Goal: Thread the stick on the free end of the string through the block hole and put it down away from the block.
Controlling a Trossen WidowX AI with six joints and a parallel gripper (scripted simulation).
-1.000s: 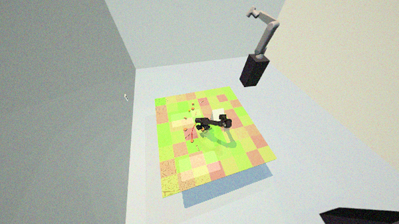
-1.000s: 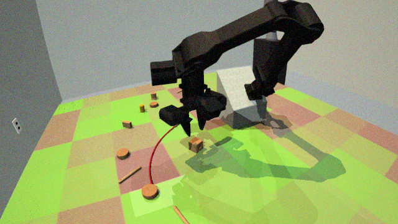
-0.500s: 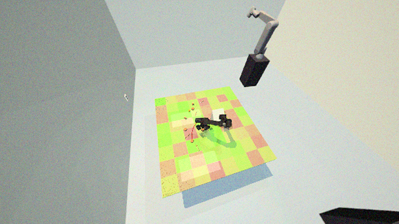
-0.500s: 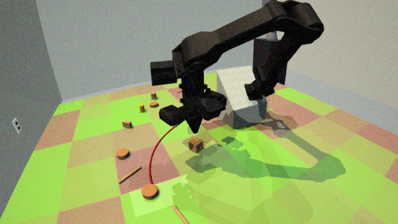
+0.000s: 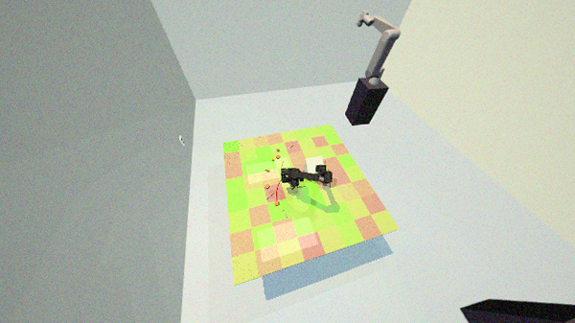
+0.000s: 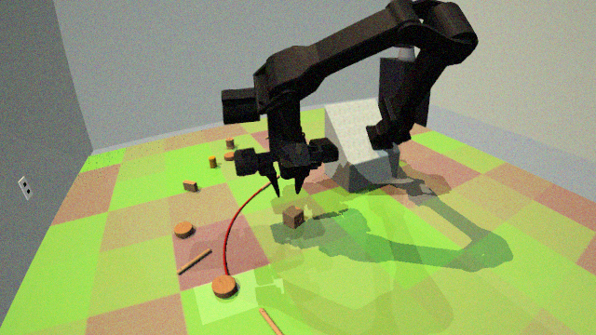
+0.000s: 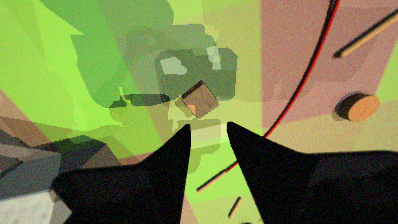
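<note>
Green and pink squares pattern the surface (image 5: 318, 223) (image 6: 382, 298), with the tool (image 6: 289, 193) (image 7: 208, 127) poised above it, partly open and gripping nothing. Near the fingertips, the block (image 6: 293, 217) (image 7: 201, 100) sits on the squares. From the button (image 5: 276, 203) (image 6: 224, 286), the red string (image 5: 276, 191) (image 6: 226, 237) (image 7: 306, 84) curves toward its stick (image 6: 264, 185) (image 7: 212, 181), which lies outside the block. A loose stick (image 6: 195, 261) (image 7: 367, 33) rests between the button and another disc (image 5: 267, 186) (image 6: 183, 230) (image 7: 364, 107).
</note>
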